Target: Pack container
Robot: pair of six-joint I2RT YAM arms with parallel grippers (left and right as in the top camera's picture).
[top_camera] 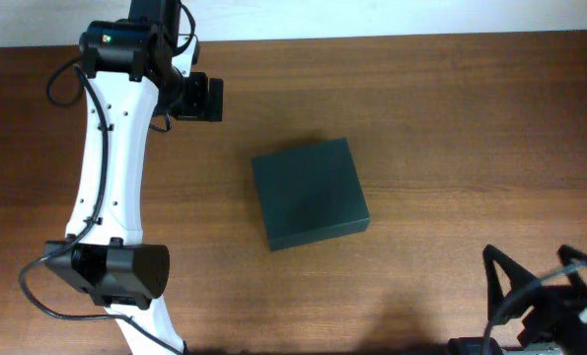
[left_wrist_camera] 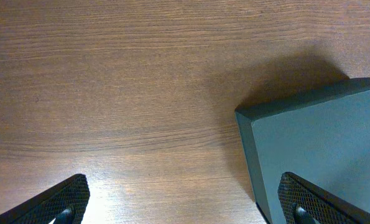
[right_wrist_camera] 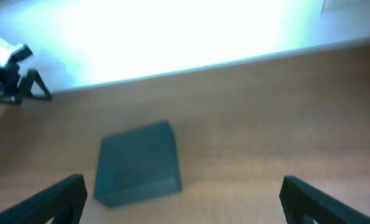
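The container (top_camera: 308, 194) is a dark green rectangular box with its lid shut, lying flat near the middle of the wooden table. My left gripper (top_camera: 212, 99) hovers at the far left, apart from the box, open and empty. In the left wrist view the open jaws (left_wrist_camera: 183, 182) frame bare table, with a corner of the container (left_wrist_camera: 321, 143) at the right. My right gripper (top_camera: 535, 268) is at the near right edge, open and empty. In the right wrist view its jaws (right_wrist_camera: 183, 185) are spread wide, and the container (right_wrist_camera: 138, 163) lies ahead to the left.
The white left arm (top_camera: 110, 177) runs from the near left up to the far left of the wooden table (top_camera: 451, 128). The left gripper also shows in the right wrist view (right_wrist_camera: 10, 84), at the table's far edge. A bright wall lies beyond.
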